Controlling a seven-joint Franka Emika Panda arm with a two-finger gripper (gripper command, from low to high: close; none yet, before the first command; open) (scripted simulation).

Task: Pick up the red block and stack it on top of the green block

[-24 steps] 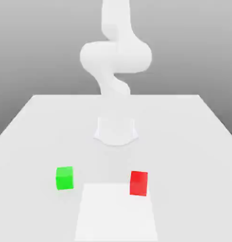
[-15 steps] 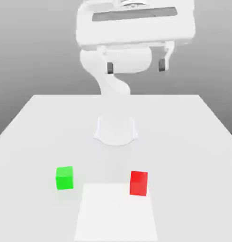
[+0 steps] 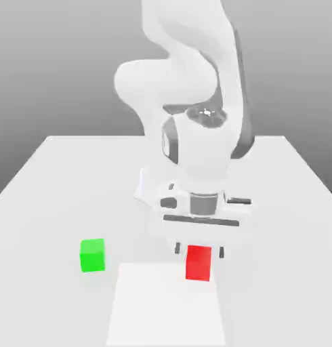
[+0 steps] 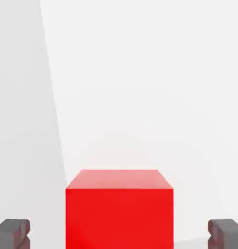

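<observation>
The red block (image 3: 198,263) sits on the bench (image 3: 47,210), at the far corner of a paler square patch (image 3: 165,308) towards the exterior view's right. It stands upright on its base, its plain faces bright and its top face a lighter red in the hand view.

The hand (image 3: 199,251) is down at the red block and wide open, with one dark-tipped finger on either side. In the hand view there is a gap between each fingertip (image 4: 13,234) and the block, so neither touches it and nothing is gripped. Whether the tips are level with the block or a little above it, I cannot tell.

The green block (image 3: 92,255) rests on the bench towards the exterior view's left, upright, just outside the pale patch and well apart from both the red block and the hand. Its top is bare.

Farther out, the white arm (image 3: 196,41) rises behind the hand and bends back to its base (image 3: 152,186), which stands on the bench beyond both blocks. The backdrop (image 3: 33,68) past the bench is plain grey.
</observation>
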